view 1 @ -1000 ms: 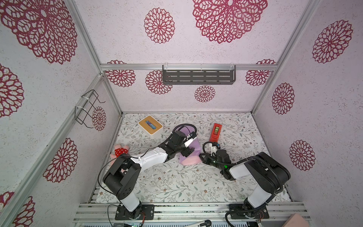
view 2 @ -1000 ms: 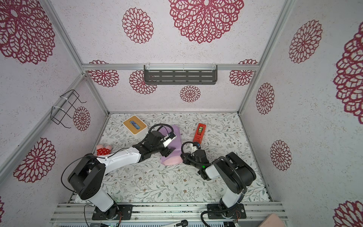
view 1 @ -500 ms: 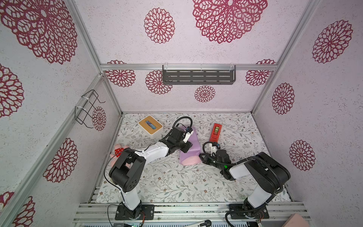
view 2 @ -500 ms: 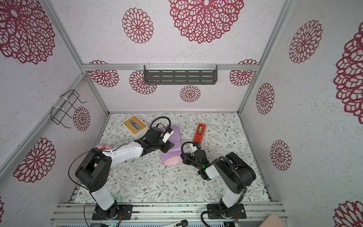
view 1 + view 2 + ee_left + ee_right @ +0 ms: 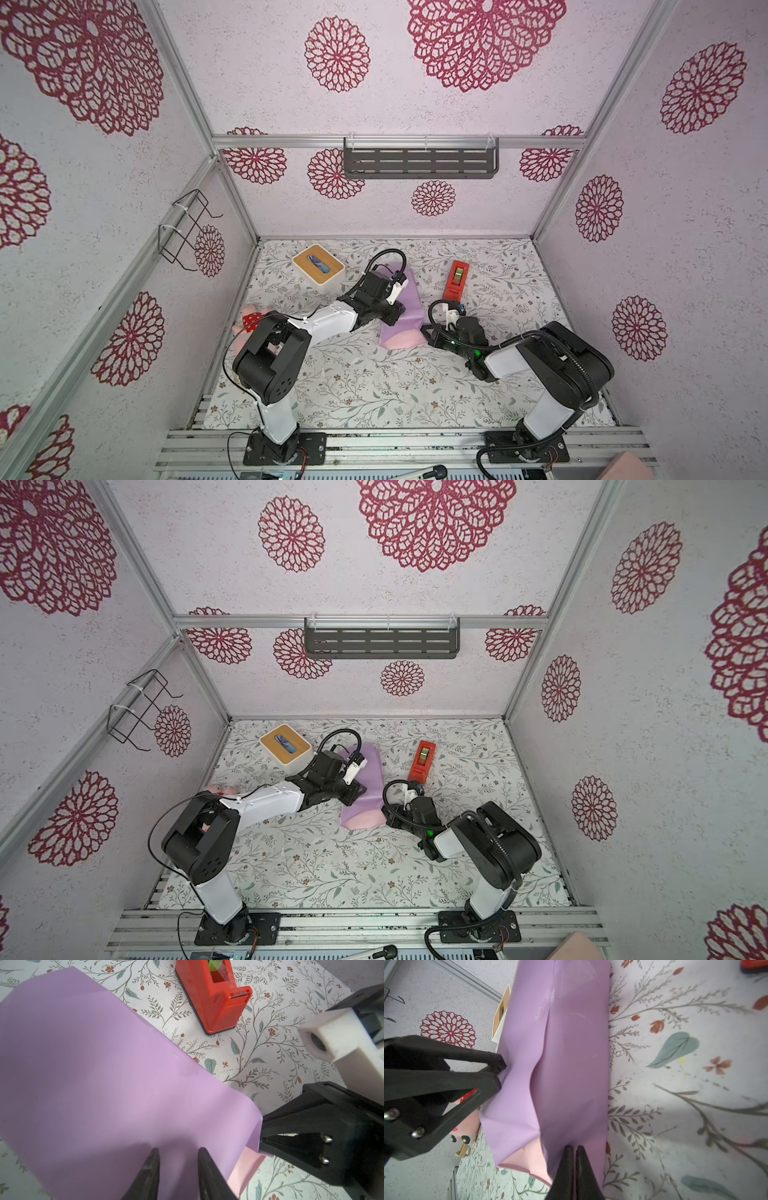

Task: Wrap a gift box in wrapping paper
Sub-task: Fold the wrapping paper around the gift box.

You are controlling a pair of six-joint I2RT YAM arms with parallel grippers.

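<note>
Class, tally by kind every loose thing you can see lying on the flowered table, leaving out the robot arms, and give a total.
wrapping paper: 1
tape dispenser: 1
tissue box: 1
soft toy: 1
Total: 4

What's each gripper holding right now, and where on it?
The right gripper pinches the wrapping paper at its open end's edge; left gripper, jaws apart, holds nothing.
</note>
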